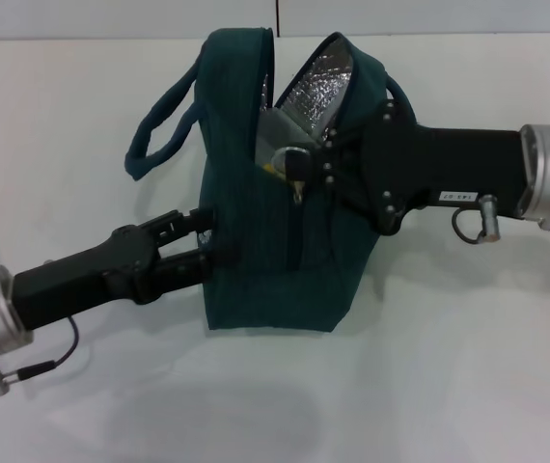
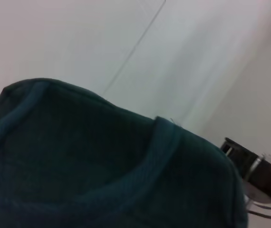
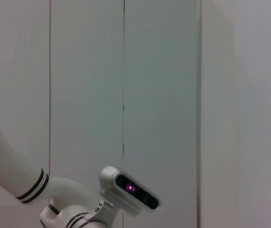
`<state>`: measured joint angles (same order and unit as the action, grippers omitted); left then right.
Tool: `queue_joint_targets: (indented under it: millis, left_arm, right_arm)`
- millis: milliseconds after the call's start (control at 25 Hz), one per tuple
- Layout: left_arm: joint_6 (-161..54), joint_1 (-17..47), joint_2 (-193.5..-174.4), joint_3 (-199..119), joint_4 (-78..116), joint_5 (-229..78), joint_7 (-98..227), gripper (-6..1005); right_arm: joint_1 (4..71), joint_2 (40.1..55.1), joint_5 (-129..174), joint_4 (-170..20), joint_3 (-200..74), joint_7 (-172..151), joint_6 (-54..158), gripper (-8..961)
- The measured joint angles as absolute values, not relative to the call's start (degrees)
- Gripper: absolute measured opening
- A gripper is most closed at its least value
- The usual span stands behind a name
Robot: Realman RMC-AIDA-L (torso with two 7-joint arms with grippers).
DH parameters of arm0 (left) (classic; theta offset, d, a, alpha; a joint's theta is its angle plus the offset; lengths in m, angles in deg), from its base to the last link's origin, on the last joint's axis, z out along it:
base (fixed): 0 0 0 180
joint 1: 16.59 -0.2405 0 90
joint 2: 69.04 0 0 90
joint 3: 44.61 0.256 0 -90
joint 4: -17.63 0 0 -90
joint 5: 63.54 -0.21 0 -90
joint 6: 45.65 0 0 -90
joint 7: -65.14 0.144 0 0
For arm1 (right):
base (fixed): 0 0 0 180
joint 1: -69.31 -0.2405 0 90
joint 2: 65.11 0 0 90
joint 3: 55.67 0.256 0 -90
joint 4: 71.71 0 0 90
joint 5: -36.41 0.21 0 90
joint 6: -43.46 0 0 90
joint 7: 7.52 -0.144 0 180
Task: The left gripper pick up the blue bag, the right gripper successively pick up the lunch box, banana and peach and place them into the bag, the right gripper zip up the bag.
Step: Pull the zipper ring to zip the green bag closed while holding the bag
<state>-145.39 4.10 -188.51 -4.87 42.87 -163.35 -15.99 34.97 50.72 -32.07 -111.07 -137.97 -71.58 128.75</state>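
Observation:
The blue bag (image 1: 275,241) stands upright mid-table, its top partly open and showing silver foil lining (image 1: 318,87). From the lower left, my left gripper (image 1: 205,246) is open at the fabric of the bag's left side. That same fabric (image 2: 92,161) covers the lower part of the left wrist view. My right gripper (image 1: 292,164) reaches in from the right to the bag's zip line and looks shut on the zip pull (image 1: 298,193). Beside its fingertips a sliver of yellow (image 1: 271,167) shows in the opening, possibly the banana. The lunch box and the peach are hidden.
The white table (image 1: 429,386) surrounds the bag. One loop handle (image 1: 159,121) sticks out to the bag's left. The right wrist view shows only a wall and the robot's white head camera (image 3: 130,190). The right arm (image 2: 254,166) appears far off in the left wrist view.

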Motion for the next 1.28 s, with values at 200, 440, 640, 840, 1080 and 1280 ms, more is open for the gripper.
queue_joint_targets:
  millis: [200, 440, 640, 840, 1080, 1280]
  left_arm:
    - [-144.35, 4.51, -188.62, -4.87, 42.04, -163.17, -15.99, 888]
    - [-143.08, 4.91, -188.65, -4.62, 41.72, -163.4, -15.99, 887]
    - [-141.96, 5.03, -188.66, -4.62, 40.96, -163.5, -15.98, 849]
    - [-141.71, 4.93, -188.58, -4.62, 40.94, -163.65, -15.46, 663]
    - [-141.7, 4.67, -188.59, -4.56, 40.8, -164.01, -14.08, 406]
    - [-141.7, 4.79, -188.62, -4.05, 40.37, -164.23, -13.12, 216]
  right_arm:
    - [34.64, 50.88, -32.04, -110.96, -138.88, -71.51, 128.13, 6]
    - [34.61, 50.9, -31.85, -110.91, -139.04, -71.43, 128.09, 6]
    - [34.6, 50.9, -31.73, -110.91, -139.03, -71.46, 128.08, 6]
    - [34.87, 50.9, -31.7, -110.91, -138.83, -71.47, 128.08, 6]
    - [35.05, 50.86, -31.23, -110.91, -138.57, -71.43, 127.99, 6]
    - [35.23, 50.81, -30.88, -110.91, -138.55, -71.41, 127.99, 6]
